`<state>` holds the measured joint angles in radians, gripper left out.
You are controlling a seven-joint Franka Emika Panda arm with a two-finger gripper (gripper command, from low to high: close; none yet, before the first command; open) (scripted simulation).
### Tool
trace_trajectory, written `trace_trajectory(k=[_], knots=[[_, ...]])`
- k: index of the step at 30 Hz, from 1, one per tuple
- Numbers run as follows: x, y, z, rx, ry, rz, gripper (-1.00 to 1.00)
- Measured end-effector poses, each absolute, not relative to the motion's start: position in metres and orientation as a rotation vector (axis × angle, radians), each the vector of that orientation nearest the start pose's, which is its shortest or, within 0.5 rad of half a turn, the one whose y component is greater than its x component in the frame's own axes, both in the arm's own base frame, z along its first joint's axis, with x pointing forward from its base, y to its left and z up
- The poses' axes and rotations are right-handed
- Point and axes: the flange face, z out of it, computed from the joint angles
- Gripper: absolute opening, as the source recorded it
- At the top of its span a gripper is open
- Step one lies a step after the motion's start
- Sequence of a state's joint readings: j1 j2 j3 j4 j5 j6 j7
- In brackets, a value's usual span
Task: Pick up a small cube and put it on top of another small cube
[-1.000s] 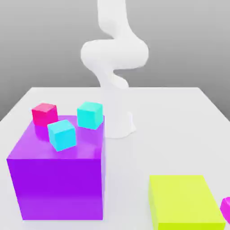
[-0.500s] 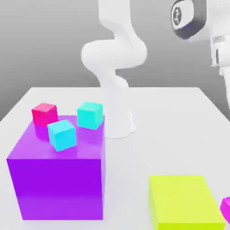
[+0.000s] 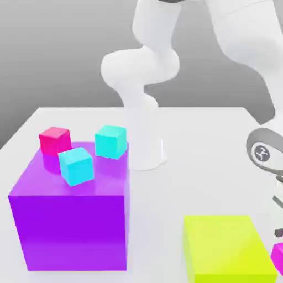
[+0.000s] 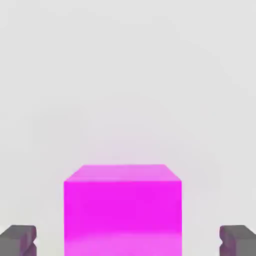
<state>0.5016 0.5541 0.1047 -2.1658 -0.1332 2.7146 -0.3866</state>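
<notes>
The gripper (image 4: 128,241) stands directly over the small magenta cube (image 4: 122,210), which sits on the white table (image 4: 125,75) between the two dark fingertips (image 4: 19,239). The jaws are apart, one on each side of the cube, and a strip of bare table shows between each fingertip and the cube's side faces, so nothing is gripped.

In the exterior view the magenta cube (image 3: 278,257) lies at the picture's right edge, below the white wrist (image 3: 264,150) (the fingers themselves run off that edge). Just beside the gripper, toward the exterior view's left, rests a flat yellow-green block (image 3: 228,247).

Well away from the gripper, on the far side of the yellow-green block, a big purple block (image 3: 71,226) carries two cyan cubes (image 3: 76,165); the crimson cube (image 3: 54,140) is at its far back corner, and whether it rests on the block or behind it I cannot tell.
</notes>
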Motion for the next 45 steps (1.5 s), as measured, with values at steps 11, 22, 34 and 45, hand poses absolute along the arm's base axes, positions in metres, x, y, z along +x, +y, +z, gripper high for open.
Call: trace_trajectory(k=[11,22,34,45], knots=[[0.46,0.31,0.202,-2.715,-1.591,0.002,-1.0],[0.498,0.071,0.336,-3.141,-0.59,-0.012,-1.0],[0.39,-0.127,0.432,-3.129,0.537,-0.008,-1.0],[0.298,-0.2,0.395,-2.935,1.108,0.001,1.0]])
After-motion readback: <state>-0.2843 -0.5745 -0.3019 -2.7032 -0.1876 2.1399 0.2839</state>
